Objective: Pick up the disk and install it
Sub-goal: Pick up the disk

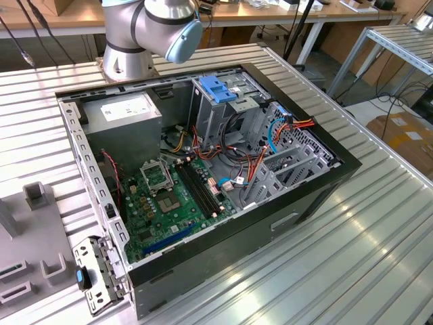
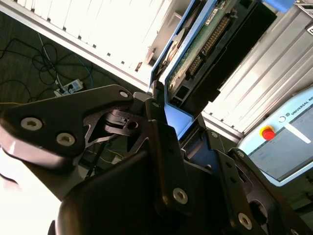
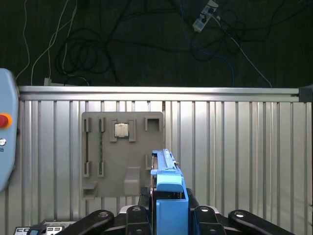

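My gripper (image 3: 168,208) is shut on the disk (image 3: 168,188), which stands edge-on between the black fingers with its blue side rail facing the camera in the first wrist view. In the second wrist view the disk (image 2: 208,41) shows its green circuit-board underside and a blue rail, held at one end by the gripper (image 2: 164,105). It hangs above the ribbed metal table (image 3: 234,147). In the exterior view the open computer case (image 1: 203,162) lies on its side, and a metal drive cage with a light-blue top (image 1: 218,91) stands inside it at the back.
A grey parts fixture (image 3: 124,181) with a square chip (image 3: 121,129) lies on the table below the gripper. The case holds a power-supply box (image 1: 125,115), a green motherboard (image 1: 169,196) and loose cables (image 1: 270,135). A pendant with a red button (image 2: 267,132) sits beside the table.
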`<action>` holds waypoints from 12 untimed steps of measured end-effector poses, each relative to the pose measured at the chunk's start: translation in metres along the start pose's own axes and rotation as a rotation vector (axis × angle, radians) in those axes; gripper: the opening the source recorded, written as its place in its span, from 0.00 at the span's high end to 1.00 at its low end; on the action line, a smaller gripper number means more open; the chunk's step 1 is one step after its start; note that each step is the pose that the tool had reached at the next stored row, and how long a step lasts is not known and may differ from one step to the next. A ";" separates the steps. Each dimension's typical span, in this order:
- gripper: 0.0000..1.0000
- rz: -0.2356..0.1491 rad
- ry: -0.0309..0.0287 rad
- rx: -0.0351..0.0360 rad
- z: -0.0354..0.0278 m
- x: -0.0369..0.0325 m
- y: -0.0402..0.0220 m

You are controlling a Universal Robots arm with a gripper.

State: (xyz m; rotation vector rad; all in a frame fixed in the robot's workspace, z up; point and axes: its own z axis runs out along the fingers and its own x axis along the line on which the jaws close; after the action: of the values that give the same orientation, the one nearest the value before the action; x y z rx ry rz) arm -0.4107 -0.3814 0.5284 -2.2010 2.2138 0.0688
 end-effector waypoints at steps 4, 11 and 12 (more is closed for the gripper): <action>0.63 0.000 0.0000 -0.0001 -0.0001 0.0000 -0.0034; 0.63 0.000 -0.0001 0.0000 -0.0001 0.0000 -0.0090; 0.63 0.000 0.0000 -0.0001 -0.0002 -0.0001 -0.0099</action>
State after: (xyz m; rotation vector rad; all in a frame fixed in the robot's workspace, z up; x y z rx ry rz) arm -0.4007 -0.3814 0.5284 -2.2009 2.2139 0.0689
